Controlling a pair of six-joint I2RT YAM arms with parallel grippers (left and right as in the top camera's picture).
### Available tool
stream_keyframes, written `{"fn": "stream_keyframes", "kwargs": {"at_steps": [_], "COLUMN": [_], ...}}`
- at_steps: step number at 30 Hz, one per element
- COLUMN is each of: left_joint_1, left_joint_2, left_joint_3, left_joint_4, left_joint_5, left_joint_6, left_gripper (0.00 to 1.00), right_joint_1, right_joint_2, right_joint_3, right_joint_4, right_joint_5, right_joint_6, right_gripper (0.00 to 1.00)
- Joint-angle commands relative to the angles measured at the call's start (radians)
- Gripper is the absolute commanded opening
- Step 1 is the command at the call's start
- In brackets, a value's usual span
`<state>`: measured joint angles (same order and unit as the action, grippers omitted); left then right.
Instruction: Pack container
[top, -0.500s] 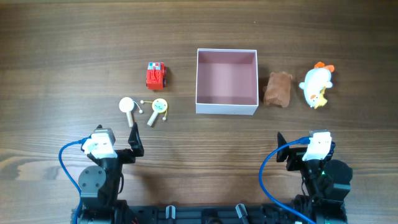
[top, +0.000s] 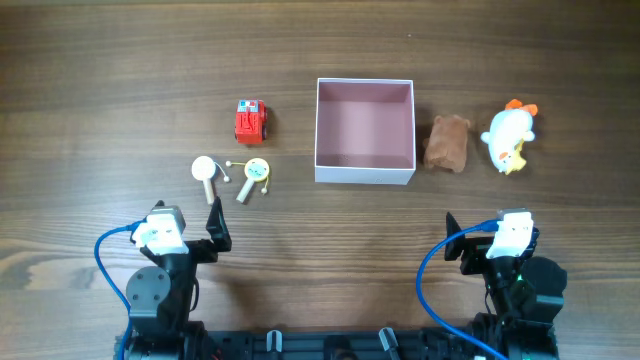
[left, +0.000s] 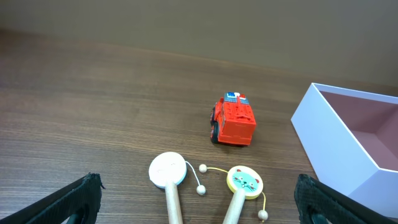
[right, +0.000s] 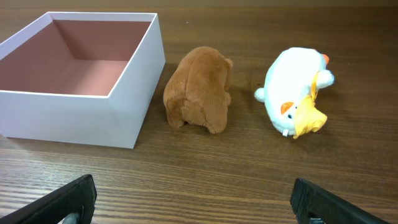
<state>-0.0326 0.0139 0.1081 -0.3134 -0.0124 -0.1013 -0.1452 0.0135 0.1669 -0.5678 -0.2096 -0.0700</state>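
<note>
The container (top: 365, 172), a square white box with a pink inside, stands empty at the table's middle; it also shows in the left wrist view (left: 348, 155) and the right wrist view (right: 93, 118). Left of it lie a red toy truck (top: 251, 121) (left: 234, 119) and two wooden rattle drums (top: 229, 176) (left: 205, 186). Right of it lie a brown plush (top: 447, 144) (right: 199, 97) and a white plush duck (top: 510, 137) (right: 293, 99). My left gripper (top: 213, 228) (left: 199, 205) is open and empty near the drums. My right gripper (top: 458, 245) (right: 196, 202) is open and empty.
The wooden table runs on all sides of the toys. Both arm bases with blue cables sit at the near edge.
</note>
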Motion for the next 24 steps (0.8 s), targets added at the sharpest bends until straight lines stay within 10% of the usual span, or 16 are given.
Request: {"fn": "stream_keyframes", "kwargs": {"at_steps": [1, 6, 14, 24], "left_joint_1": [-0.005, -0.005, -0.005, -0.004], "left_joint_2": [-0.011, -0.011, -0.005, 0.12], "left_joint_3": [-0.011, -0.011, -0.008, 0.225], "left_joint_4": [0.003, 0.003, -0.011, -0.248], "left_joint_5": [0.015, 0.015, 0.206, 0.188], "left_joint_6": [0.016, 0.016, -0.105, -0.229], "left_gripper": [1.0, 1.0, 1.0, 0.99], "right_joint_1": [0.002, 0.002, 0.002, 0.002], "right_joint_2": [-0.009, -0.009, -0.009, 0.213], "right_joint_3": [-0.008, -0.008, -0.008, 0.213], "right_joint_4": [-0.001, 0.069, 0.086, 0.13], "right_joint_5": [-0.009, -0.067, -0.185, -0.292], "right_joint_6": [-0.008, 0.06, 0.774, 0.52], "right_gripper": [1.0, 1.0, 1.0, 1.0]}}
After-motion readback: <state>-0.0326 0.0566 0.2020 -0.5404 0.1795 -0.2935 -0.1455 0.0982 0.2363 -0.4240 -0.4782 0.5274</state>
